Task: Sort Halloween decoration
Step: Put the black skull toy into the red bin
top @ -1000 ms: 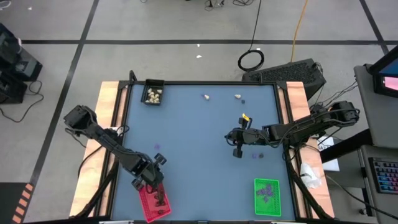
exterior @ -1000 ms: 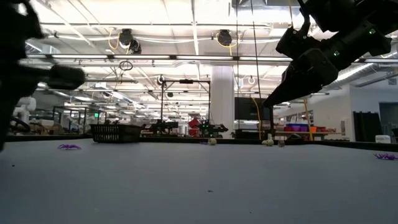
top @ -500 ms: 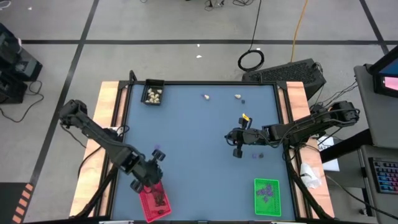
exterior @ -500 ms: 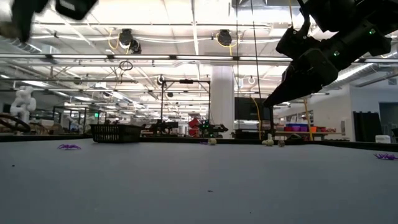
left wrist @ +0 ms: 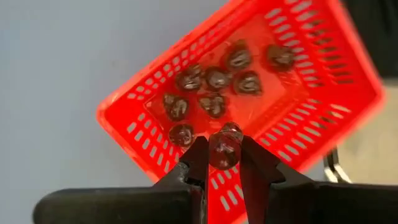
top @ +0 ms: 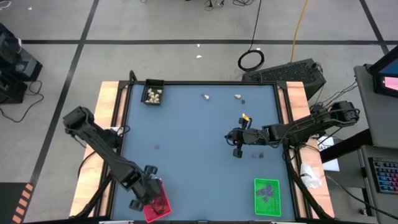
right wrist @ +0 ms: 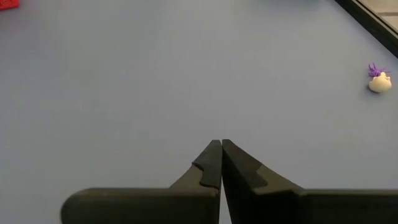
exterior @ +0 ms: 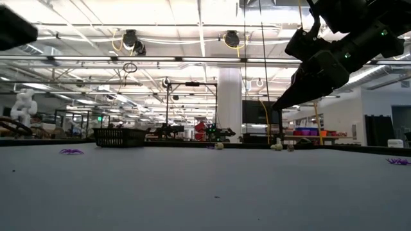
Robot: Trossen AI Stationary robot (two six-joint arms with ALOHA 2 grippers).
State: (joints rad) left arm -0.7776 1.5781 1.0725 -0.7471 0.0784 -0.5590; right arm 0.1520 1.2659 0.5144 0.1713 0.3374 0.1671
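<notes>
Hovering over the red tray (top: 157,205) at the table's near left corner, the left gripper (left wrist: 222,157) is seen with its fingers narrowly parted and clamped on a black lump (left wrist: 224,148); more black lumps (left wrist: 213,79) lie in that tray. Right of centre, the right gripper (right wrist: 221,149) is held above bare table (top: 193,149), fingers pressed together, nothing held.

Three trays: red (top: 157,205), green (top: 267,196), black (top: 153,92); nine black lumps (left wrist: 214,102) in the red.
</notes>
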